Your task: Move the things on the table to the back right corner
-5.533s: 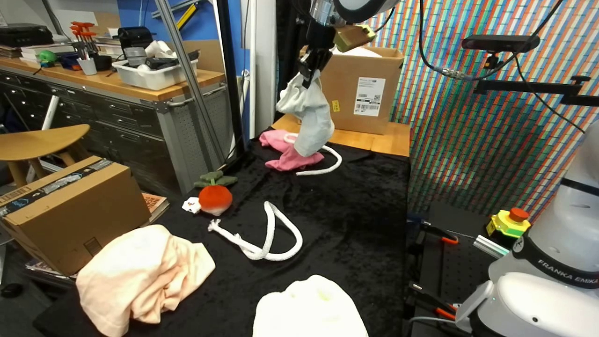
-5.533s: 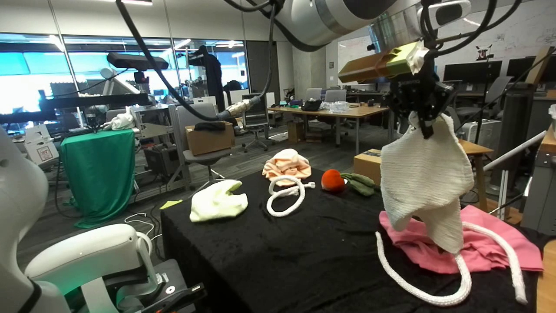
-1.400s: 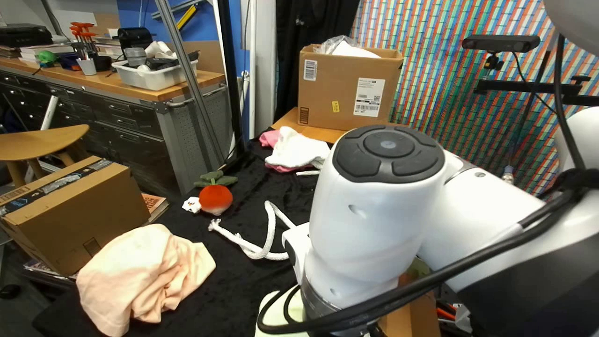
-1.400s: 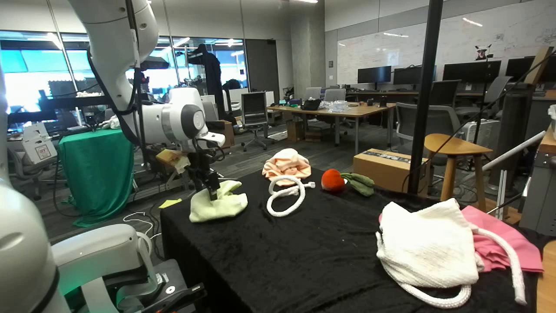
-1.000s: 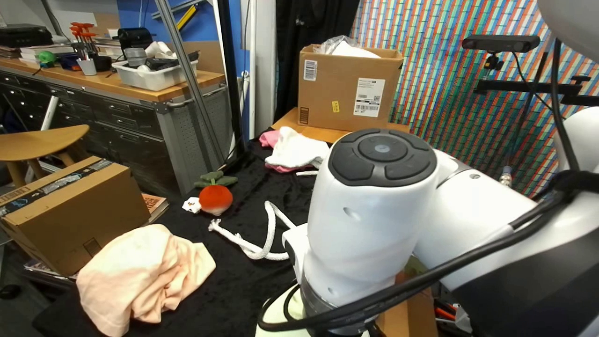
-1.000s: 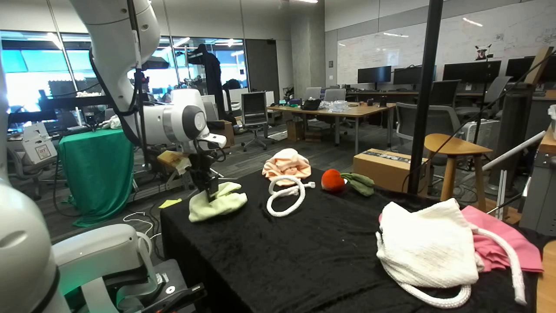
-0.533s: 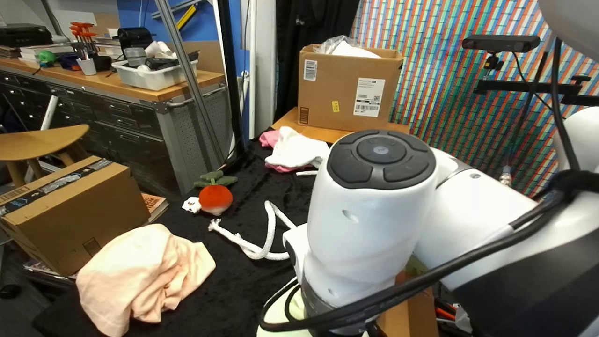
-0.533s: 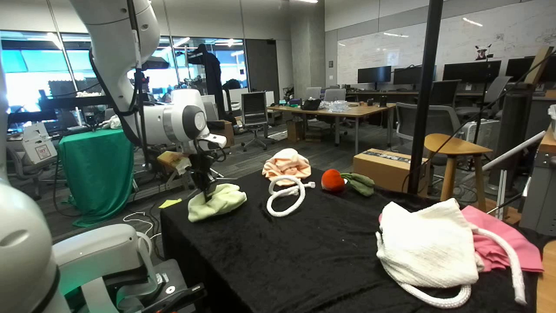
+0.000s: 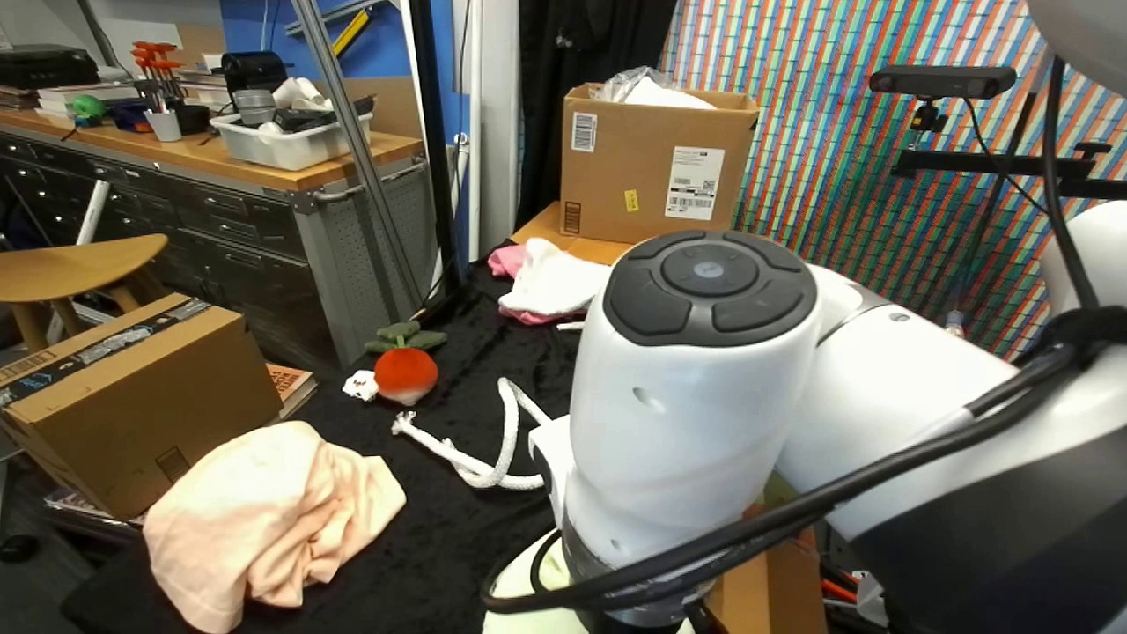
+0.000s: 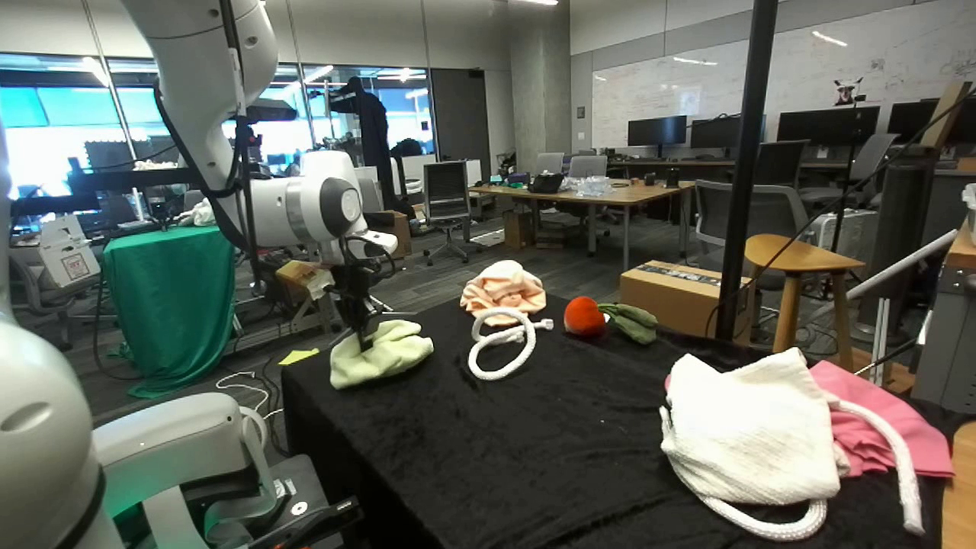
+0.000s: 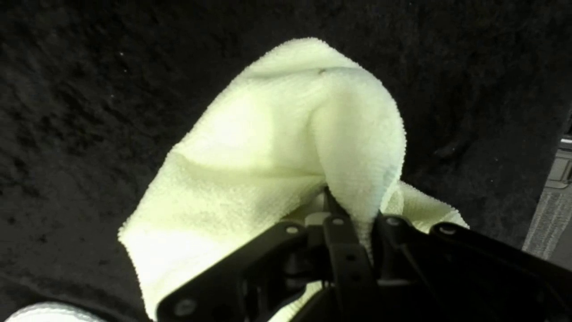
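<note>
your black jaws are closed on a crumpled pale-yellow terry cloth point(image 11: 268, 147); too shallow a bite could drop it.

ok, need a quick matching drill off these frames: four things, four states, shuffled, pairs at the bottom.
Things
1. pale green cloth
2. white cloth
3. red round object
4. white rope nearest item 3

States
A. loosely looped on the table
B. pinched in the gripper
C. has green leaves
D. partly covers the pink cloth

Pairs: 1-B, 2-D, 3-C, 4-A
</note>
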`<action>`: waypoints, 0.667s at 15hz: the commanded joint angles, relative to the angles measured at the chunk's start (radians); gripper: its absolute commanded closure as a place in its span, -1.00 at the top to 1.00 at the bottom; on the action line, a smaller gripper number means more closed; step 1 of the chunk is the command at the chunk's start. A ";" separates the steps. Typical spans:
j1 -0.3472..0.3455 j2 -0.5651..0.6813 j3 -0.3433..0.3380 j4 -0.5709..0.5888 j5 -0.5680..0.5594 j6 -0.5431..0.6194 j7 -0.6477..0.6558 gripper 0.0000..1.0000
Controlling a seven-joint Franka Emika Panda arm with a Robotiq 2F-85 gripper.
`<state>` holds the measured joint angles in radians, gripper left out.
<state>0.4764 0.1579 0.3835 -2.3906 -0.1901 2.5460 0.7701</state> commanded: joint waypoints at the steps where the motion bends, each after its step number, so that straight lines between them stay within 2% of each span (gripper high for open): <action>1: 0.014 -0.049 -0.006 0.024 0.010 -0.087 0.031 -0.84; 6: -0.011 -0.096 -0.014 0.074 -0.005 -0.205 0.067 -0.84; 10: -0.055 -0.134 -0.034 0.117 -0.004 -0.267 0.036 -0.84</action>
<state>0.4497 0.0625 0.3622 -2.3082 -0.1896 2.3359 0.8185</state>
